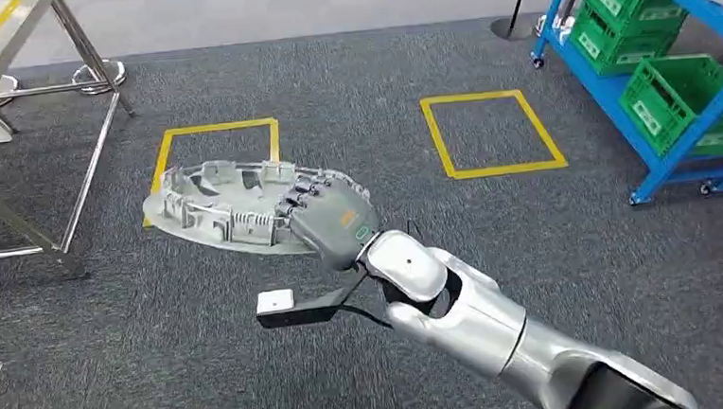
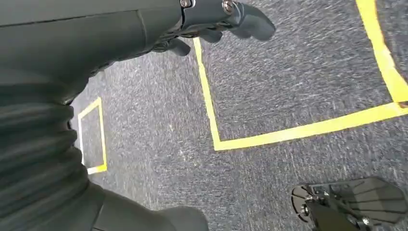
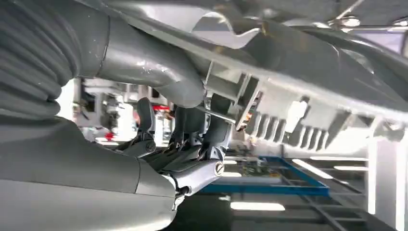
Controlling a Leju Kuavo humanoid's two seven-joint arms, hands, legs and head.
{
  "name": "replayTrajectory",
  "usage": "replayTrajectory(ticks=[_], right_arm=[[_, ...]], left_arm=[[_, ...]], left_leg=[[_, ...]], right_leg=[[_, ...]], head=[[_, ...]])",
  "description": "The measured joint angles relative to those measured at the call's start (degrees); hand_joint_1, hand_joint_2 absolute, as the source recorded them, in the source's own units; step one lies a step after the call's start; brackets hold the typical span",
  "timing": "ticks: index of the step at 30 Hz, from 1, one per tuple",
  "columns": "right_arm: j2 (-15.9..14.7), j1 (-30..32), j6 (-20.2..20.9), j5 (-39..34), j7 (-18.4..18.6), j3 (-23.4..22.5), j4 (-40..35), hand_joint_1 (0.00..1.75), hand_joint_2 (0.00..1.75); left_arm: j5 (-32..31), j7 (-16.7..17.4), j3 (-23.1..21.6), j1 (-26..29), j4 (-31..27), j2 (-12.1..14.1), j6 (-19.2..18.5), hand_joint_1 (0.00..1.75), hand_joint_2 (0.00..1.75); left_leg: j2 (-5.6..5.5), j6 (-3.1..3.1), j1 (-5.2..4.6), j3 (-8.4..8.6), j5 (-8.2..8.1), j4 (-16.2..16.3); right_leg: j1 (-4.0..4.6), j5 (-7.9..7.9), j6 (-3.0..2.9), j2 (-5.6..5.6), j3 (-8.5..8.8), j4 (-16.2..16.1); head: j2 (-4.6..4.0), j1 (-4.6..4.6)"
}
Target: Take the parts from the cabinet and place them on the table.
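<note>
A large pale grey ribbed part (image 1: 215, 199), oval and shell-like, hangs level above the carpet in the head view. My right hand (image 1: 330, 221) grips its near right edge, fingers over the rim. The right wrist view shows that part (image 3: 308, 62) from beneath, with the thumb (image 3: 154, 62) against its underside and the darker fingers (image 3: 192, 144) hooked on its ribs. My left hand (image 2: 211, 19) hangs over the carpet and holds nothing, its fingers loosely apart. The steel table (image 1: 6, 36) stands at the far left, with its legs and part of its top in sight.
A blue wheeled rack (image 1: 663, 162) with green crates (image 1: 674, 100) stands at the far right. Two yellow taped squares mark the grey carpet, one (image 1: 491, 132) in the middle and one (image 1: 216, 130) partly under the held part. A black post base (image 1: 515, 27) stands at the back.
</note>
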Motion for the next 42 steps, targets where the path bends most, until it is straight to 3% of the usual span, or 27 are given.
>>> replayTrajectory(ticks=[2,3,5,7,8,9,11,12,13,15,17,19,22,23,24,26,27,28,29,32,33,34,35,37,38,40,42], right_arm=[[0.1,-0.2,0.0,0.0,0.0,0.0,0.0,1.75,1.75],[0.1,-0.2,0.1,0.0,0.0,0.0,0.0,1.75,1.75],[0.0,-0.3,0.1,0.0,0.0,-0.1,0.0,1.75,1.75],[0.0,-0.1,0.1,0.0,0.0,-0.1,0.0,1.75,1.75],[0.0,0.1,0.1,0.0,0.0,-0.1,0.0,1.75,1.75],[0.0,0.1,0.1,0.0,0.0,-0.1,0.0,1.75,1.75],[-0.1,0.0,0.1,0.0,0.0,-0.1,0.0,1.75,1.75],[-0.1,0.0,0.1,0.0,0.0,-0.1,0.0,1.75,1.75],[0.0,-0.1,0.1,0.0,0.0,-0.1,0.0,1.75,1.75],[-0.1,-0.2,0.1,0.0,0.0,-0.1,0.0,1.75,1.75],[-0.1,-0.2,0.1,0.0,0.0,-0.1,0.0,1.75,1.75],[-0.1,-0.3,0.0,-0.2,-0.1,-0.1,0.0,1.75,1.75],[-0.1,-0.3,0.1,-0.2,-0.1,-0.1,0.1,1.75,1.75],[-0.1,-0.2,0.2,-0.1,0.2,-0.1,0.1,1.75,1.75],[-0.1,-0.2,0.3,0.0,0.4,-0.1,0.1,1.75,1.75],[-0.1,-0.2,0.4,0.4,1.0,-0.1,0.1,1.75,1.75],[-0.1,-0.2,0.4,0.5,1.2,-0.1,0.1,1.75,1.75],[-0.1,-0.2,0.4,0.7,1.2,-0.2,0.0,1.75,1.75],[-0.1,-0.2,0.5,1.0,1.4,-0.2,0.0,1.75,1.75],[0.3,0.1,0.7,1.5,1.4,-0.3,-0.2,1.75,1.75],[0.4,0.1,0.8,1.7,1.4,-0.3,-0.4,1.75,1.75],[0.4,0.1,0.9,1.8,1.2,-0.3,-0.5,1.75,1.75],[0.4,0.1,1.0,1.9,1.1,-0.4,-0.5,1.75,1.75],[0.4,0.2,1.3,2.0,1.1,-0.7,-0.5,1.75,1.75],[0.4,0.3,1.5,2.0,0.9,-0.7,-0.5,1.75,1.75],[0.4,0.3,1.7,1.9,0.7,-0.7,-0.5,1.75,1.75],[0.4,0.0,1.7,1.5,0.0,-0.7,-0.5,1.75,1.75]], left_arm=[[0.1,0.0,0.0,0.1,0.0,0.0,0.0,0.0,1.75],[0.1,0.0,0.0,0.1,0.0,0.0,0.0,0.0,1.75],[0.1,0.0,0.0,-0.2,0.0,0.1,0.1,0.0,1.75],[0.1,0.0,0.0,-0.2,0.0,0.1,0.1,0.0,1.75],[0.1,0.0,0.0,-0.1,0.0,0.1,0.1,0.0,1.75],[0.1,0.0,0.0,0.0,0.0,0.1,0.1,0.0,1.75],[0.1,0.0,0.0,0.0,0.0,0.0,0.1,0.0,1.75],[0.1,0.0,0.0,0.0,0.0,0.0,0.1,0.0,1.75],[0.1,0.0,0.0,-0.1,0.0,0.0,0.1,0.0,1.75],[0.1,0.0,0.0,0.0,0.0,0.0,0.1,0.0,1.75],[-0.1,0.5,0.0,0.2,0.0,0.0,0.1,0.0,1.75],[-0.2,1.0,0.0,0.0,0.0,0.0,0.1,0.0,1.75],[-0.2,1.0,0.0,-0.3,0.0,-0.1,0.1,0.0,1.75],[-0.3,1.0,0.0,-0.2,0.0,-0.1,0.1,0.0,1.75],[-0.3,0.9,0.0,-0.1,0.0,-0.1,0.1,0.0,1.75],[-0.6,0.9,0.0,-0.2,0.0,0.0,0.1,0.0,1.75],[-0.8,1.0,0.0,-0.3,0.0,0.0,0.1,0.0,1.75],[-0.8,1.0,0.0,-0.6,0.0,-0.2,-0.1,0.0,1.75],[-0.8,1.1,0.0,-0.6,0.0,-0.2,-0.1,0.0,1.75],[-0.8,1.2,0.0,-0.4,0.0,-0.2,-0.1,0.0,1.75],[-0.8,1.2,0.0,-0.4,0.0,-0.2,-0.1,0.0,1.75],[-0.8,1.2,0.0,-0.5,0.0,-0.2,-0.1,0.0,1.75],[-0.8,1.2,0.0,-0.7,-0.1,-0.1,-0.1,0.0,1.75],[-0.8,1.2,0.0,-0.8,-0.1,-0.2,-0.1,0.0,1.75],[-0.8,1.2,0.0,-0.8,-0.1,-0.1,-0.1,0.0,1.75],[-0.8,1.2,0.0,-0.7,-0.1,-0.1,-0.1,0.0,1.75],[-0.8,1.2,0.0,-0.8,-0.1,-0.2,-0.1,0.0,1.75]], left_leg=[[-1.36,0.9,0.25,0.03,0.4,-0.3],[-1.96,1.06,0.3,-0.08,0.5,-0.3],[-3.07,1.66,0.36,-0.37,0.71,-0.3],[-4.54,1.73,0.33,-0.66,0.85,-0.2],[-5.29,1.68,0.33,-0.74,0.95,-0.2],[-6.08,1.57,0.34,-0.78,1.02,-0.2],[-7.56,1.21,0.43,-0.81,1.25,-0.1],[-8.08,0.99,0.63,-0.92,1.39,0.0],[-8.72,0.47,0.39,-1.25,1.54,0.0],[-9.39,-0.3,0.61,-1.54,1.96,-0.4],[-10.26,-1.22,0.76,-2.16,2.43,-0.8],[-4.86,-1.25,0.36,-3.42,-0.38,2.6],[-3.42,-1.81,0.47,-8.77,-6.47,15.3],[-3.4,-1.93,0.48,-9.38,-6.62,17.1],[-3.29,-1.98,0.48,-8.46,-5.56,15.8],[-2.14,-2.0,0.47,-3.35,-1.46,7.1],[0.15,-1.92,0.42,-0.4,0.22,2.1],[2.03,-1.39,-0.2,0.68,-0.51,0.2],[0.75,-0.35,0.06,0.3,-0.16,0.2],[-0.88,0.73,-0.09,-0.01,0.03,0.1],[-1.46,1.11,0.32,0.06,0.26,-0.1],[-2.1,1.36,0.42,-0.03,0.37,-0.1],[-2.62,1.67,0.44,-0.13,0.48,-0.1],[-4.15,1.79,0.4,-0.3,0.54,0.0],[-4.9,1.78,0.4,-0.3,0.56,0.0],[-6.44,1.64,0.44,-0.29,0.64,0.1],[-7.88,1.4,0.51,-0.29,0.76,0.1]], right_leg=[[-0.4,-0.52,0.85,-0.22,-0.04,0.2],[-0.76,-1.55,1.29,2.66,-0.57,1.6],[-1.11,-5.71,1.71,5.51,-4.14,9.4],[-1.18,-8.4,1.85,5.9,-8.19,17.4],[-1.24,-7.78,1.8,5.93,-8.61,17.9],[-1.36,-5.93,1.68,6.01,-7.63,15.7],[-1.48,-0.91,1.27,7.01,-2.72,5.9],[-1.62,0.09,1.04,9.35,-0.47,1.3],[-1.28,-0.43,1.17,9.78,-0.33,0.6],[-1.01,-0.08,0.87,8.85,-0.57,0.5],[-1.3,0.64,-0.16,7.72,-0.17,-0.2],[-1.27,1.12,-1.06,6.45,-0.18,-0.7],[-0.98,1.14,-1.2,4.35,-0.51,-0.6],[-0.96,1.14,-1.2,3.59,-0.57,-0.6],[-0.98,1.12,-1.18,2.99,-0.57,-0.5],[-1.07,0.98,-0.96,1.72,-0.55,-0.3],[-1.0,0.77,-0.64,1.19,-0.52,-0.1],[-0.4,0.4,-0.22,0.78,-0.72,0.4],[-0.3,0.35,-0.01,0.24,-0.69,0.4],[-0.33,0.16,0.71,-1.38,-0.38,0.2],[-0.75,-0.34,1.35,0.09,-0.67,0.8],[-0.99,-1.82,1.72,3.39,-1.38,2.8],[-1.15,-4.03,1.95,5.2,-3.13,6.8],[-1.3,-7.75,2.21,5.95,-7.54,15.8],[-1.3,-7.97,2.22,5.95,-8.87,18.2],[-1.4,-4.5,1.97,6.15,-7.45,14.5],[-1.49,0.53,1.39,7.94,-2.95,4.8]], head=[[0.0,-0.02],[0.0,0.04],[0.0,0.11],[0.0,0.11],[0.0,0.11],[0.0,0.13],[0.0,0.13],[0.0,0.11],[0.0,0.06],[0.0,0.15],[0.0,0.15],[0.0,-0.24],[0.0,-0.2],[0.0,-0.18],[0.0,-0.2],[0.0,-0.2],[0.0,-0.22],[0.0,-0.33],[0.0,0.13],[0.0,0.13],[0.0,0.13],[-0.02,0.2],[0.0,0.22],[0.0,0.22],[-0.02,0.22],[0.0,0.24],[0.0,0.24]])
